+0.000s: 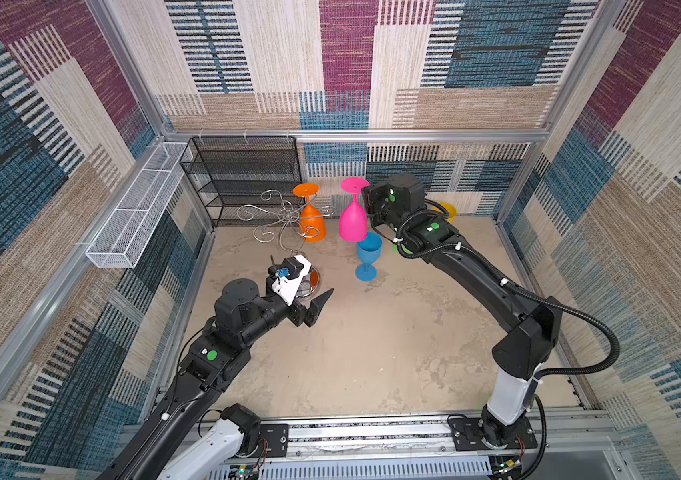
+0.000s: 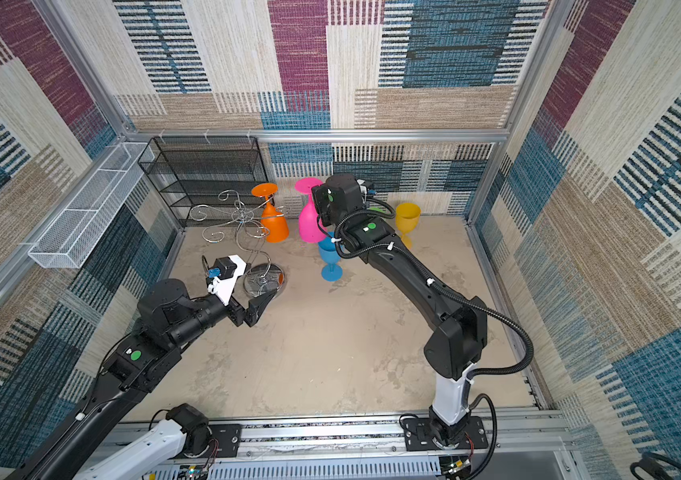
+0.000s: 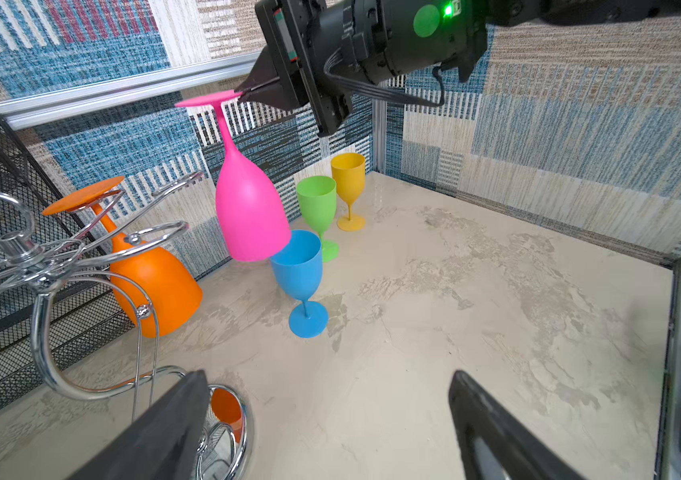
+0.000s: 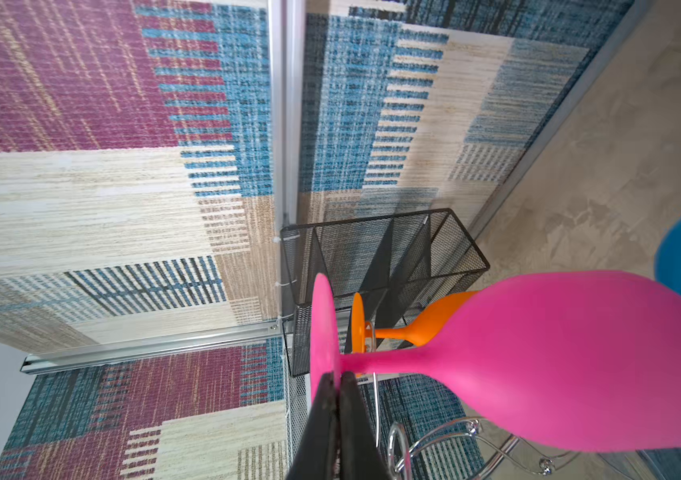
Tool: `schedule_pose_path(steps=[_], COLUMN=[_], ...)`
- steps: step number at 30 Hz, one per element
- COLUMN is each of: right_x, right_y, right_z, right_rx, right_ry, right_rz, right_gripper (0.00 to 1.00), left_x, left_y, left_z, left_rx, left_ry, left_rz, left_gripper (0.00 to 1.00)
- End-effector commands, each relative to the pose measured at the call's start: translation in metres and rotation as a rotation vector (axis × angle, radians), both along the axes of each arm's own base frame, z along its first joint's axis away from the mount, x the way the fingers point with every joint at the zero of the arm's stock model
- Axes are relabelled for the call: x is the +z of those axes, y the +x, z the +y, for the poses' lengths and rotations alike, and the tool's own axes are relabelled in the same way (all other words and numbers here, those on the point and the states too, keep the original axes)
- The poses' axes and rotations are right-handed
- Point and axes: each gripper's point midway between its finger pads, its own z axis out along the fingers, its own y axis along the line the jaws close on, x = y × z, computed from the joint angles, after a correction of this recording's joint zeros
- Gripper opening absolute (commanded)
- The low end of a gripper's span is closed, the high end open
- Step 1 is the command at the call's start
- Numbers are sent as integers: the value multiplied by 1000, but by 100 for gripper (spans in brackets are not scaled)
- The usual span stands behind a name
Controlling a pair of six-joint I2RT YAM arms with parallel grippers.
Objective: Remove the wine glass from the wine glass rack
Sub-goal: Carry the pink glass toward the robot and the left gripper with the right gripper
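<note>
Wine glass of bright pink matte plastic (image 1: 353, 216) hangs upside down in the air at the upper centre of both top views, foot up and bowl down, clear of the shiny chrome wire wine glass rack (image 1: 285, 216) to its left. The right claw (image 4: 338, 380) is clamped on the rim of the glass's flat foot, its jaws nearly together on that thin edge. The left claw (image 3: 330, 374) stands wide apart and holds nothing. It sits at the bottom of the left wrist view, high above the level of the rack's round mirrored base (image 3: 243, 415) and not touching it.

The grip looks like the weak point. A pinch on a thin disc, with the whole bowl hanging below it, could let the glass swing or slip out on any quick move. The pink bowl also sits very close over the mouth of the upright blue plastic goblet (image 3: 299, 270) on the pale marbled counter (image 1: 372, 353), so lowering it straight down would likely knock the goblet over. An orange plastic wine glass (image 1: 312, 222) hangs tilted on the rack, and a nudge from the left claw could tip the stand.

No brand, label or writing can be read anywhere — only plain green dots on the arms.
</note>
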Motion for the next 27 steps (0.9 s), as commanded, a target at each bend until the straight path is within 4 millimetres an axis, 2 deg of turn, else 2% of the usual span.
schedule_pose_path(steps=[1,12,14,19,27], right_x=[26,52,61,58,72], right_y=[-2,-25,-34,-57,-105], right_z=[-12,-45,-50,-67,-90], right_rx=[-47,-115,-113,-120,-95], right_ry=[-17,-116,-150,-259,-498], right_rz=[-99,-260,-317,-396,-606], right_gripper=[0,0,0,0,0], left_x=[7,5,5,3,0], left_y=[1,1,2,2,4], left_z=[-1,-3,-3,-4,-8], left_rx=[-9,-13,-12,-15,-24], left_ry=[3,2,3,4,5], left_rz=[-35,-26,-25,-20,0], left_gripper=[93,93,93,93,93])
